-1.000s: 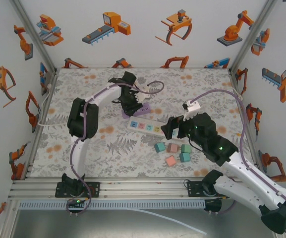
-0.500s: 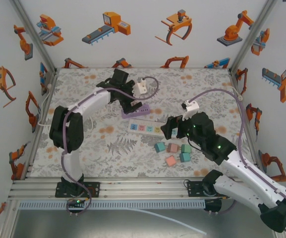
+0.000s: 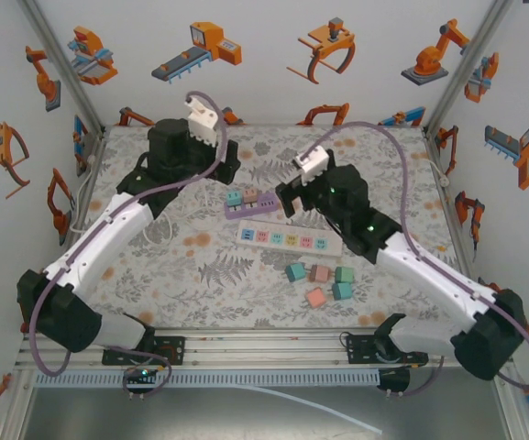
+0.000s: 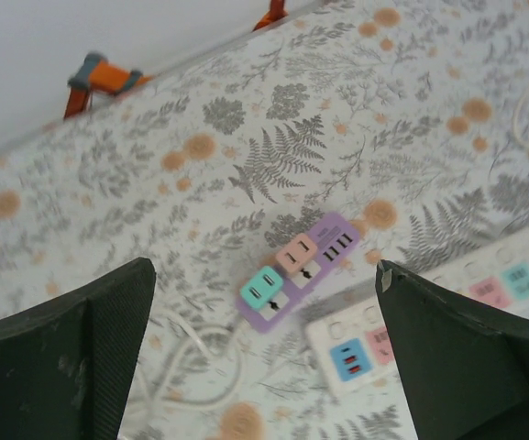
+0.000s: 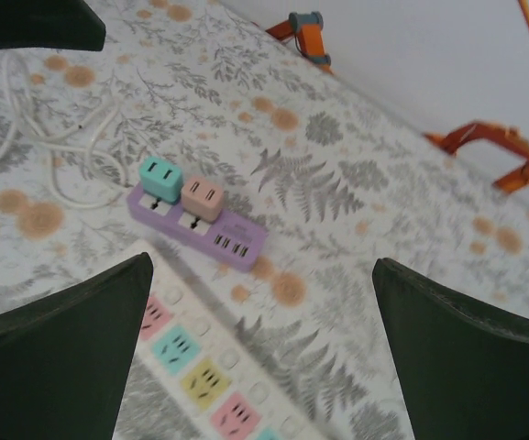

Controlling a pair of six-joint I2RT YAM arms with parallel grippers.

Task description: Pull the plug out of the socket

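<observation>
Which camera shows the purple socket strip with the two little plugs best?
The right wrist view: the purple socket strip is close and sharp, with the teal plug and pink plug standing up on it. The left wrist view shows it from above, just as sharp. The top external view shows it small and far away.

Just below the purple socket strip (image 4: 330, 246), the white power strip (image 4: 356, 344) runs behind a dark finger (image 4: 466, 357) and off the frame — blurred in the right wrist view, its far end cut off.
</observation>
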